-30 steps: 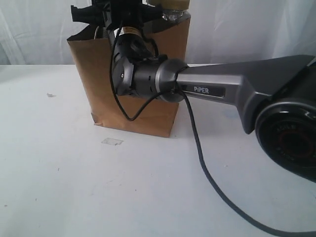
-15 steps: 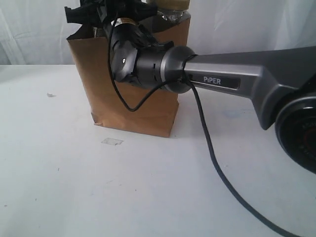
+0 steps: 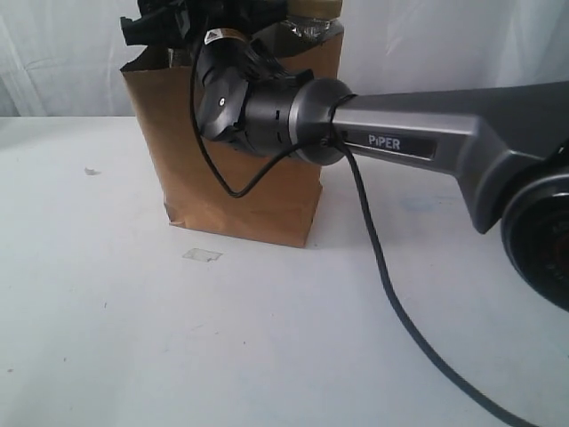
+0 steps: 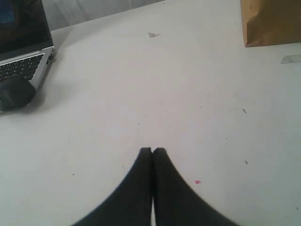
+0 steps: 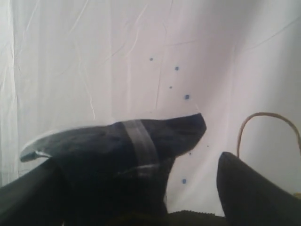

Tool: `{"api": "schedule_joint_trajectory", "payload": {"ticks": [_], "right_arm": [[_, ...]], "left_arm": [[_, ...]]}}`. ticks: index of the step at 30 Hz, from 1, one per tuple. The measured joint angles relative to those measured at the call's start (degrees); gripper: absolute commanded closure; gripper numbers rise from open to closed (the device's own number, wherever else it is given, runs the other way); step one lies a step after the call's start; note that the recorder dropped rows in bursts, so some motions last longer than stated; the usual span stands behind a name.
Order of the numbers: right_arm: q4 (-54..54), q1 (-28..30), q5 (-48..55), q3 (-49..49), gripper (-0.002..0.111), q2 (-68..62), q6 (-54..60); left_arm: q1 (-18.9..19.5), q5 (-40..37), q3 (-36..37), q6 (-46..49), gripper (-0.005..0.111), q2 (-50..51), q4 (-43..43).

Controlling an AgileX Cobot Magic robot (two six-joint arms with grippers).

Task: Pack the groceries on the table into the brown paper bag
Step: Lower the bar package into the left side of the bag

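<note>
Black right claw point(image 5: 212, 140) spread open, empty, above brown paper bag point(image 3: 240, 196), left claw point(image 4: 152, 150) clenched

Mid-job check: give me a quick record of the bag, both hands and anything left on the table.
bag: brown paper bag upright on the table
right hand: open, empty, at the bag's top
left hand: shut, empty, low over the table
jar lid: mustard-yellow, showing above the bag's rim
loose groceries: none in view
other: laptop on the table

My left gripper point(image 4: 152, 151) has its fingers pressed together; my right gripper point(image 5: 210, 141) has its fingers spread apart.
</note>
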State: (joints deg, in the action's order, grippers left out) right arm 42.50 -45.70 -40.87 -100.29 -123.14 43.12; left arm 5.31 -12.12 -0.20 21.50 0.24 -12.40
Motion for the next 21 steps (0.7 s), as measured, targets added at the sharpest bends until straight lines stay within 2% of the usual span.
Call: {"api": "schedule_joint_trajectory", "payload": {"ticks": [21], "right_arm": [[-0.03, 0.0, 11.07, 0.0, 0.034, 4.96, 0.3]], "left_arm": [[0.0, 0.0, 0.0, 0.0, 0.107, 0.0, 0.0]]}}
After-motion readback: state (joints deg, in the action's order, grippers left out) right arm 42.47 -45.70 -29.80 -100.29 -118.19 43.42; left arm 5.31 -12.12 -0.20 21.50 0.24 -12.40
